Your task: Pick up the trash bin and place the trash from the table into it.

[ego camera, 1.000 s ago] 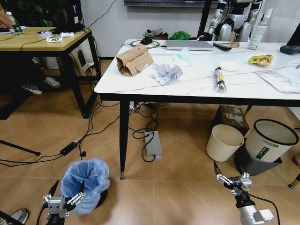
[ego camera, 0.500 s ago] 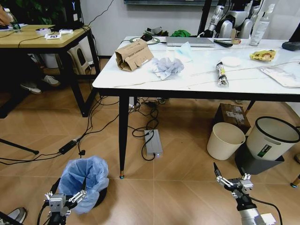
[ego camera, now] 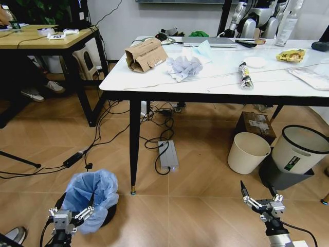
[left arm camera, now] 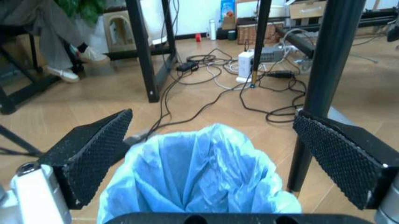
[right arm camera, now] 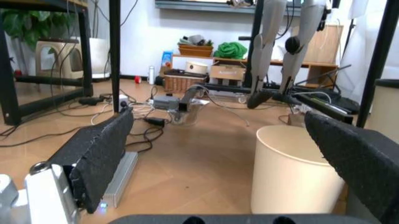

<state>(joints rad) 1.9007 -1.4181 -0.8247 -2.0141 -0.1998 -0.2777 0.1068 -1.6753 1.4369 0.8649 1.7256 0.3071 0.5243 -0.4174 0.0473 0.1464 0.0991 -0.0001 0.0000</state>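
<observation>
The whole view has dipped lower, so it's bending down. Left gripper (ego camera: pixel 70 213), fingers wide, sits at the trash bin's (ego camera: pixel 91 198) 7 o'clock, nearly straddling it. Right gripper (ego camera: pixel 262 201) hangs wide open too. Grab not yet made.

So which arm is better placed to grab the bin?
Left. The left gripper hangs open right at the blue-bagged bin, fingers straddling it. The right gripper is open far across the floor.

The left gripper (ego camera: pixel 70 213) still sits at about the same height by the trash bin (ego camera: pixel 92 198), jaws spread. The right gripper (ego camera: pixel 262 198) has kept its height too.
</observation>
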